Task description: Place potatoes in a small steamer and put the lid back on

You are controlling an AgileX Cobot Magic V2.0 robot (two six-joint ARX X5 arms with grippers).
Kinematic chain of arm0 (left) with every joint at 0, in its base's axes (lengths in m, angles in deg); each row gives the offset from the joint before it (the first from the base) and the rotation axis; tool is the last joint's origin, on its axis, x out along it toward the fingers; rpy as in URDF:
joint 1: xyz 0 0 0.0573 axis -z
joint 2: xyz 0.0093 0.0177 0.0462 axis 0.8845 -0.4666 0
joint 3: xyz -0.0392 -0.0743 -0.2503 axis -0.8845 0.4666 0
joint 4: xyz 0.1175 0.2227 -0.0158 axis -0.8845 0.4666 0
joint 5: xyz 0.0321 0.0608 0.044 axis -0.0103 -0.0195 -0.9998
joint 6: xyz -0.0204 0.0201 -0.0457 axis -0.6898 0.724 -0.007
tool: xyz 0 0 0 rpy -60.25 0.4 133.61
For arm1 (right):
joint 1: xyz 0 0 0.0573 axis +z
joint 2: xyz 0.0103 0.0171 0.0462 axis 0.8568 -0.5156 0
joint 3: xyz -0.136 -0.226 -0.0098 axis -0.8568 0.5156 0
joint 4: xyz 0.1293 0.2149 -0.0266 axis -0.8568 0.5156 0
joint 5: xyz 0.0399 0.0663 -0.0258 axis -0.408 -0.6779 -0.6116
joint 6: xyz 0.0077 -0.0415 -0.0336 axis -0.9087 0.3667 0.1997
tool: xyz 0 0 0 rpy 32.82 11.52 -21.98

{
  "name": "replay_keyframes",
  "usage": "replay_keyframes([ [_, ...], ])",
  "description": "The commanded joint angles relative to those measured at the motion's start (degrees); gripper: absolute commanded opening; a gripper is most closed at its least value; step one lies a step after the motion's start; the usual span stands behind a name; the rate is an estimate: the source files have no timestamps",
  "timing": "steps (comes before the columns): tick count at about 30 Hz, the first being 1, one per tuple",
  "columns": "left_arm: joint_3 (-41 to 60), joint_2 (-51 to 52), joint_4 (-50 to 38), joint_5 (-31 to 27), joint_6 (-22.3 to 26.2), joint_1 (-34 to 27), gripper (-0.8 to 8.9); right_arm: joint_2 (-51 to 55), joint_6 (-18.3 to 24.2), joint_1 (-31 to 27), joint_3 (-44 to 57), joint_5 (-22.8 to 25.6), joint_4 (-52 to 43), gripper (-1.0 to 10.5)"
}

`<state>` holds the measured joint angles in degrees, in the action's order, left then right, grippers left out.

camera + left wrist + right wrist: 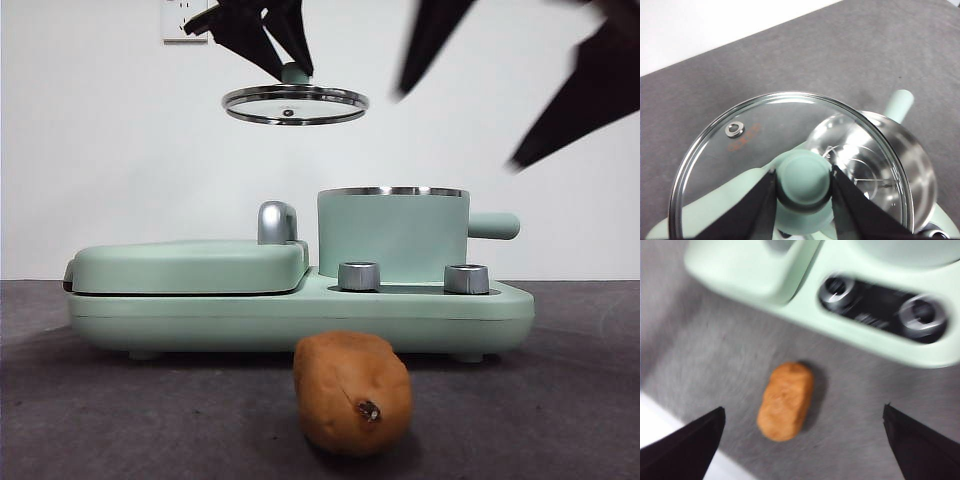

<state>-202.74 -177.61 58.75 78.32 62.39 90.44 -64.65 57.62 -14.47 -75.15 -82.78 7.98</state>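
Grey felt bears the oblong potato [352, 393]; left gripper [803, 181] pinches glass lid [730, 165], right gripper [802, 437] gapes.

Even, bright light; soft shadow under the potato [352, 392]; glare on the glass lid [765, 135]; right wrist view motion-blurred throughout.

The lid [765, 150] I hold is clear glossy glass ringed in shiny metal, with a smooth matt green plastic knob [803, 178] and a small metal vent eyelet [734, 129] at about ten o'clock from it. The pot [890, 165] shows a mirror-bright steel inside; its outside [392, 240] is satin green. The dials [359, 276] look like brushed metal. The potato [352, 393] has dull, finely rough skin. The tabletop [120, 400] is matt grey cloth.
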Motion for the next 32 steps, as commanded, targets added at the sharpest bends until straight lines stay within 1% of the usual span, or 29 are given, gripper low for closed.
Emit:
replay_keyframes([
  [1,-1.9,0.1,-1.5,0.1,1.2,-0.9,0.17,-6.1,-3.9,4.3,-2.1,0.8,-2.6,5.1],
  [5,-1.9,0.1,-1.4,0.1,1.2,-2.6,0.17,-14.6,-5.7,7.3,-4.4,2.0,-3.1,5.1],
  [8,-1.9,0.1,-1.4,0.1,1.2,-3.9,0.17,-20.1,-5.9,8.3,-6.2,1.9,-3.1,5.1],
  [15,-1.9,0.1,-1.4,0.1,1.2,-5.8,0.17,-29.6,-6.0,8.7,-7.5,1.8,-3.0,5.1],
  [18,-1.9,0.1,-1.5,0.1,1.2,-6.4,0.17,-32.5,-6.0,8.7,-7.5,1.0,-3.0,4.9],
  [19,-1.9,0.1,-1.5,0.1,1.2,-6.6,0.17,-33.3,-5.9,8.7,-7.5,0.6,-3.0,4.6],
  [20,-1.9,0.1,-1.5,0.1,1.2,-6.9,0.17,-33.9,-5.8,8.7,-7.5,0.1,-3.0,4.1],
  [21,-1.9,0.1,-1.5,0.1,1.2,-7.0,0.17,-34.4,-5.8,8.7,-7.5,-0.1,-3.1,3.4],
  [23,-1.9,0.1,-1.5,0.1,1.2,-7.4,0.17,-34.7,-5.6,8.7,-7.6,0.0,-3.3,1.8],
  [25,-1.9,0.1,-1.5,0.1,1.2,-7.6,0.17,-34.5,-5.5,8.7,-7.7,-0.1,-4.0,0.8],
  [27,-1.9,0.1,-1.5,0.1,1.2,-8.0,0.17,-33.9,-5.1,8.1,-9.1,-0.1,-2.9,0.7],
  [30,-1.9,0.1,-1.5,0.1,1.2,-8.2,0.17,-32.9,-2.0,6.5,-14.3,0.0,2.1,0.7],
  [32,-1.9,0.1,-1.5,0.1,1.2,-8.6,0.17,-32.8,0.8,4.6,-20.2,0.1,7.2,0.7],
])
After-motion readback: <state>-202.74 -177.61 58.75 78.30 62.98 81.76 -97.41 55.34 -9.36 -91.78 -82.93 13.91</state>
